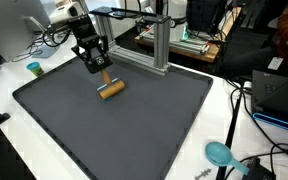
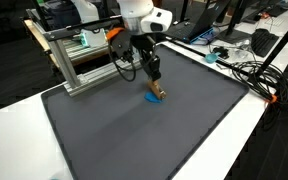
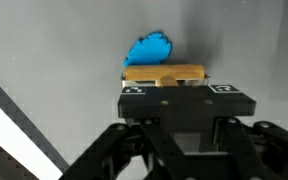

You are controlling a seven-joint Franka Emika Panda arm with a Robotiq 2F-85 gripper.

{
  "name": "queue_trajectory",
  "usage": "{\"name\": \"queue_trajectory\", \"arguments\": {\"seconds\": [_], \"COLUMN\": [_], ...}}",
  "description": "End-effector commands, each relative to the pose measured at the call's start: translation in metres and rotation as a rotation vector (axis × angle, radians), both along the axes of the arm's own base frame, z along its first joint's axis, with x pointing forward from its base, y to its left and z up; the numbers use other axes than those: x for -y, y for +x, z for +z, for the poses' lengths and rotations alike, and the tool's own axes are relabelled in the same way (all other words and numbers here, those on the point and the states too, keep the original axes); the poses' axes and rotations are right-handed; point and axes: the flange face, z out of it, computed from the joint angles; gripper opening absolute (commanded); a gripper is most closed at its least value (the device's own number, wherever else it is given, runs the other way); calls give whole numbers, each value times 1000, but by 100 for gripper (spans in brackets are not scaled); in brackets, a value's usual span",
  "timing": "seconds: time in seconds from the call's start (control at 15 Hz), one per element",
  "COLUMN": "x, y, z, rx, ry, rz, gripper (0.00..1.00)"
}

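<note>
My claw (image 1: 101,72) is clamped shut on the short stem of a wooden tool (image 1: 110,88), the only one I see. Its tan crossbar rests on the dark mat (image 1: 134,140), and in the wrist view a bright blue piece (image 3: 150,49) shows just beyond it. The tool sits toward the back of the mat near the one metal frame (image 1: 154,45); off the mat I count one teal cup (image 1: 34,68) and one teal scoop (image 1: 220,153).

The wooden tool (image 1: 110,88) is a short tan bar on a thin stem, with a bright blue piece (image 3: 149,50) beneath; it sits low on the far part of the dark grey mat (image 1: 134,130); the gripper (image 1: 100,70) clamps its stem from above.
</note>
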Motion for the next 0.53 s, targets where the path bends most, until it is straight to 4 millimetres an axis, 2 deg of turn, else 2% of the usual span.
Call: {"name": "queue_trajectory", "arguments": {"seconds": [0.0,0.13,0.27,0.47], "x": [-10,-10,-9,-23], "y": [14,15,7,-5], "z": [-14,-6,33,86], "rx": [5,3,47,68], "ry": [20,18,10,-10], "rz": [-16,-28,-54,-56], "gripper": [23,23,23,23]}}
